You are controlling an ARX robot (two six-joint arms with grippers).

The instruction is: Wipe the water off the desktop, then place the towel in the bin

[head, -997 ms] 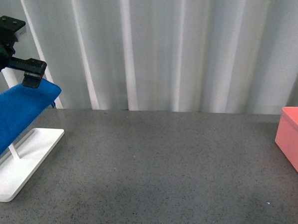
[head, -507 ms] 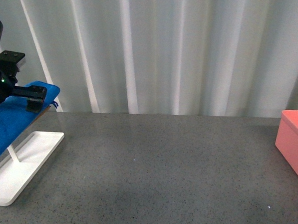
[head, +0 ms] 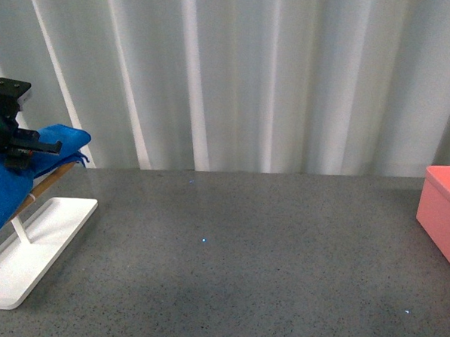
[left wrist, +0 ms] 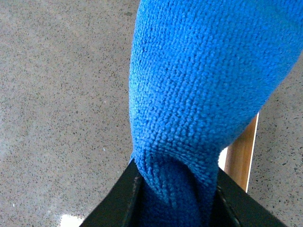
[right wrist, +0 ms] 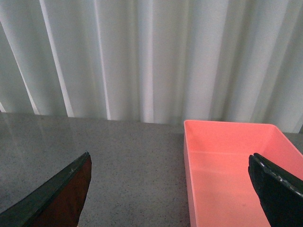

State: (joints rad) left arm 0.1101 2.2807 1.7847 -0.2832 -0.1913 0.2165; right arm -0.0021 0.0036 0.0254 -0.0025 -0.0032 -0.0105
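The bright blue towel [head: 5, 187] hangs over the wooden rod [head: 53, 179] of the white rack at the far left. My left gripper [head: 20, 153] is shut on its upper end. In the left wrist view the towel [left wrist: 203, 85] is bunched tightly between the black jaws of the left gripper [left wrist: 176, 198], with the rod [left wrist: 241, 156] beside it. My right gripper [right wrist: 170, 163] is open and holds nothing, above the desktop [right wrist: 118, 161] and the near edge of the pink bin [right wrist: 227, 170]. The bin [head: 446, 210] sits at the desktop's right edge. I cannot make out any water on the desktop [head: 238, 273].
The white rack tray [head: 40, 242] lies on the desktop at the left front. White curtains [head: 265, 76] hang along the back edge. The bin's inside holds nothing that shows.
My left gripper has moved left and down with the towel's end pinched in it. The towel end is now bunched, and the wooden rod shows beneath it.
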